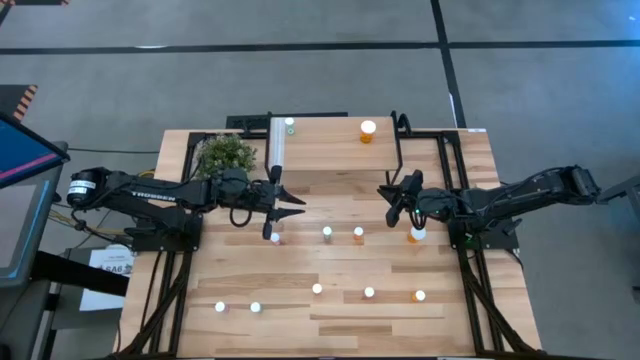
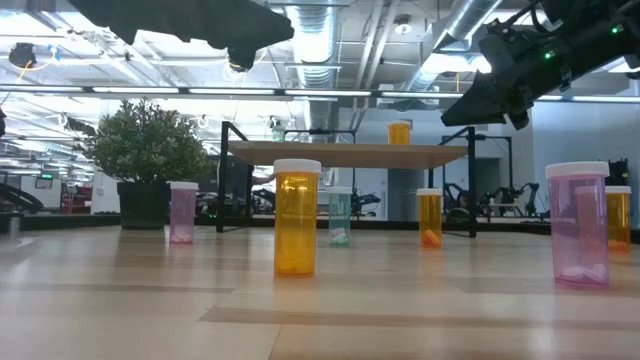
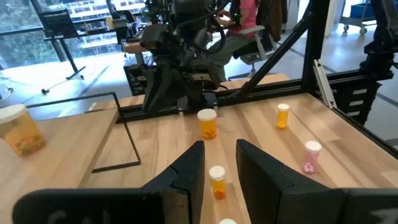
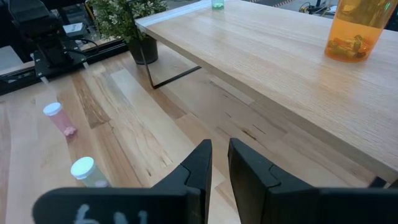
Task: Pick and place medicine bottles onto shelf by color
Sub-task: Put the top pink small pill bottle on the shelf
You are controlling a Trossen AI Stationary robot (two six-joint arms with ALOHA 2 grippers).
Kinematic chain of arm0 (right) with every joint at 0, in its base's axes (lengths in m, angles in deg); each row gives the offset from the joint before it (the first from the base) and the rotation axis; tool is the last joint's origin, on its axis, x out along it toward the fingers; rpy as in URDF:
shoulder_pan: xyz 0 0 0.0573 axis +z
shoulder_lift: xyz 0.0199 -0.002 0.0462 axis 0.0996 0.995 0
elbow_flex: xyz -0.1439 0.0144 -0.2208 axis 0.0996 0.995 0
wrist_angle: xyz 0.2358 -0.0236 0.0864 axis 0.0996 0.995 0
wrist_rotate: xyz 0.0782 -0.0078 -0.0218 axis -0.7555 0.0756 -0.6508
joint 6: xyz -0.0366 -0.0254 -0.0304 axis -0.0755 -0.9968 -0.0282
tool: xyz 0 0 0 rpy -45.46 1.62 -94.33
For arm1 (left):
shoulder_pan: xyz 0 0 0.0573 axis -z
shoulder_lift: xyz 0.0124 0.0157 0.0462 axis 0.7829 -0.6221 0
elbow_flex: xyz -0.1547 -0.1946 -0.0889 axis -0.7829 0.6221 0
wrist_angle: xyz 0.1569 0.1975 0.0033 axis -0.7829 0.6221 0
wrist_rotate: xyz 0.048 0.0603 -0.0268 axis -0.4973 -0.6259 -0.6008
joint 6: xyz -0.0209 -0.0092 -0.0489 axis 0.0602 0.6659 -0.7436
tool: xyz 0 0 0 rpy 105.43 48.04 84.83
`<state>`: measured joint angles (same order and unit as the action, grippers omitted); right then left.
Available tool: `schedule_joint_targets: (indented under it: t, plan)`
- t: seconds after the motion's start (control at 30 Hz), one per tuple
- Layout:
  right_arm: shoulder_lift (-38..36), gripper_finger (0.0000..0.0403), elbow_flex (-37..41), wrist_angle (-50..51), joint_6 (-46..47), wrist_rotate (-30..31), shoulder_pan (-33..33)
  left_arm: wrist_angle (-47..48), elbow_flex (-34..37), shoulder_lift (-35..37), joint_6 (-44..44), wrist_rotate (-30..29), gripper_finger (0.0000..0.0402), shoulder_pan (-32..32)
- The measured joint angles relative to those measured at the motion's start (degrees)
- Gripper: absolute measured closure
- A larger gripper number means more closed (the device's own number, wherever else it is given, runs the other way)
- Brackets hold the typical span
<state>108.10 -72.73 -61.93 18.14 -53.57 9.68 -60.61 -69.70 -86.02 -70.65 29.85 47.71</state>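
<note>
My left gripper (image 1: 285,207) hangs over the table (image 1: 330,320) with nothing between its fingers (image 3: 186,177), which stand a little apart. My right gripper (image 1: 391,196) hangs with its fingers (image 4: 200,163) almost together, a narrow gap, holding nothing.

The medicine bottles are small white-capped cylinders. On the shelf (image 1: 330,140), a raised light-wood board on thin black legs at twelve o'clock on the table, stand a large orange bottle (image 1: 367,131) and a green bottle (image 1: 290,126). Across the table's middle stand a pink bottle (image 1: 275,238), a green one (image 1: 327,234), an orange one (image 1: 358,235) and a bigger orange one (image 1: 416,235) at three o'clock, beside my right arm. Toward six o'clock five more stand in a loose row; the orange bottle at its end (image 1: 419,296) is the only one whose colour I can tell.

A potted plant (image 1: 226,154) sits at ten o'clock, touching the shelf's end, just behind my left wrist. Under the shelf the tabletop is bare, and the shelf top between its two bottles is open.
</note>
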Motion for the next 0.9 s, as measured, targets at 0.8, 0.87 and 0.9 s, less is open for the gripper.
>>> schedule_joint_targets:
  t: [0.8,0.87,0.9]
  plan:
    - [0.0,0.0327,0.0,0.2,0.0,0.0,0.0,28.1,0.0,3.5,-12.8,1.8,0.0319,0.0]
    - [0.0,0.0327,0.0,0.2,0.0,0.0,0.0,31.4,0.0,4.5,-15.1,2.0,0.0319,0.0]
    - [0.0,0.0327,0.0,0.2,0.0,0.0,0.0,32.9,0.0,4.9,-15.8,1.9,0.0319,0.0]
